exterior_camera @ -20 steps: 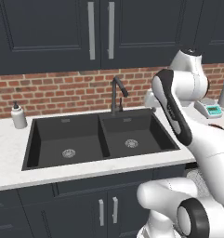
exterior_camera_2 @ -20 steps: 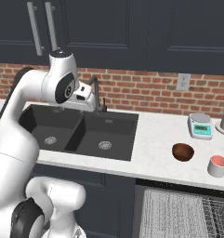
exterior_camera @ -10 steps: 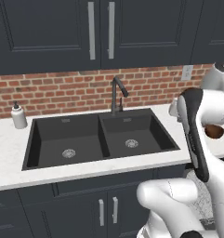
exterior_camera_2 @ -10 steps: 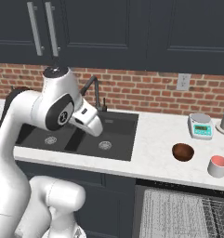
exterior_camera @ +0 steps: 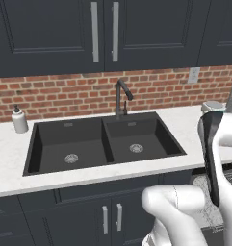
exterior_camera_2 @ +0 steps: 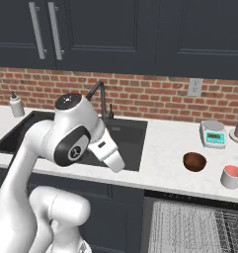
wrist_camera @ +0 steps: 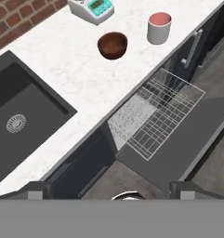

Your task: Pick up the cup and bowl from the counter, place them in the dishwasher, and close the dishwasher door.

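Gripper: mine, fingers spread wide and holding nothing; the two tips show at the bottom of the hand view, far apart.
Hand position: I hang in the air in front of the counter, looking down over its front edge and the pulled-out rack.
Rack: grey wire, drawn out from under the counter edge, above the lowered door; no dishes in it that I can see.
Door: flat dark grey panel, dropped open and lying level beneath the rack.
Dishwasher: open, under the counter to the right of the sink; its rack shows in the right base view.
Counter: white speckled stone, with the sink at one end and the dishes at the other.
Bowl: brown, upright on the counter, between scale and cup, apart from both.
Cup: grey outside, pink inside, upright near the counter's front edge, just beside the bowl but not touching.
Scale: white with a teal display, by the brick wall behind the bowl.
Sink: black, two basins, faucet at the back.
Soap bottle: on the counter left of the sink.
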